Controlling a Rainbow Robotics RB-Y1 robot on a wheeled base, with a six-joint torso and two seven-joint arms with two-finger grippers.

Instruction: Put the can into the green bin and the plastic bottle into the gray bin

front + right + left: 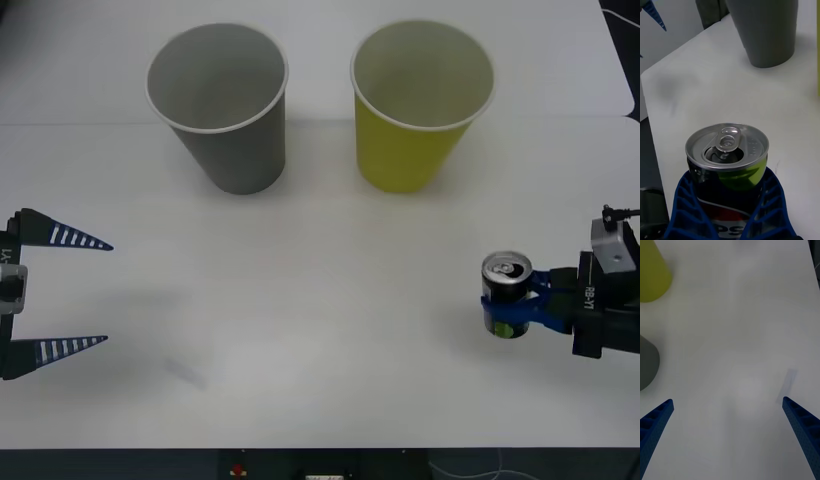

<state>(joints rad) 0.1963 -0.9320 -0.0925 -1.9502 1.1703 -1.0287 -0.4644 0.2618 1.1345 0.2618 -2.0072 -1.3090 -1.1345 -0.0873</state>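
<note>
Can (506, 292) label half behind right hand (520, 310)

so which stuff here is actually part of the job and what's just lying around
Part of the job: can gripped in the right hand; green bin; gray bin.

Lying about: nothing on the table; open left hand idle at its left edge.
</note>
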